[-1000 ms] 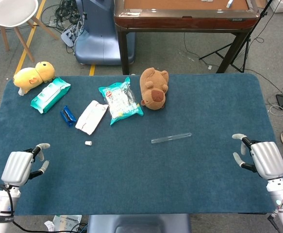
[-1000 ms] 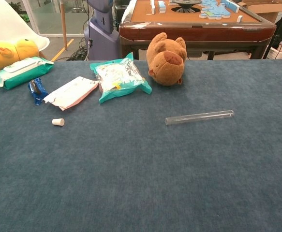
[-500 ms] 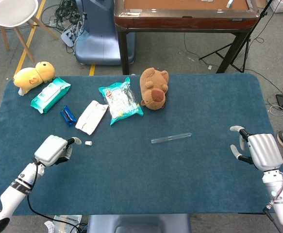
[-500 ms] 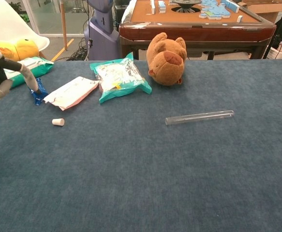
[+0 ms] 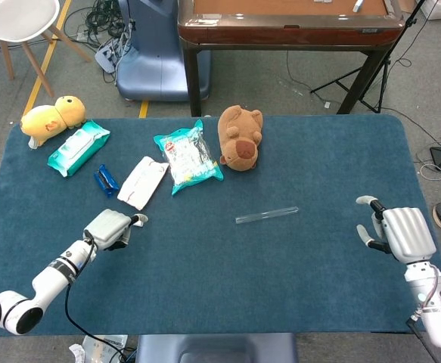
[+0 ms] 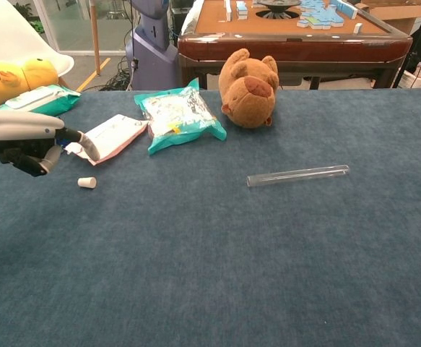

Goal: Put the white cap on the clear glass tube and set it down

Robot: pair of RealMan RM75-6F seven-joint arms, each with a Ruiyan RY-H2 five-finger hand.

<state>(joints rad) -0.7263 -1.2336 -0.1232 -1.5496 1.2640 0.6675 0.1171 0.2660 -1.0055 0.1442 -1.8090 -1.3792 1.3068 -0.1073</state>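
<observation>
The small white cap point(image 6: 87, 182) lies on the blue table mat, left of centre. My left hand point(image 5: 113, 227) point(image 6: 29, 144) hovers just over and behind it, fingers apart and holding nothing; in the head view a fingertip covers the spot where the cap lies. Well apart from the cap, the clear glass tube point(image 5: 266, 215) point(image 6: 297, 175) lies flat near the middle of the mat. My right hand point(image 5: 398, 233) stays near the mat's right edge, fingers spread and empty, far from the tube. The chest view does not show it.
Behind the cap lie a white pouch point(image 5: 143, 181) point(image 6: 109, 137), a blue item point(image 5: 106, 180), a teal snack packet point(image 5: 188, 156) and a brown plush bear point(image 5: 240, 138). A wipes pack point(image 5: 78, 147) and a yellow duck plush point(image 5: 51, 115) sit far left.
My left hand has travelled from the near left corner forward and rightward to the cap. The right hand shifted slightly inward. Cap and tube have not moved.
</observation>
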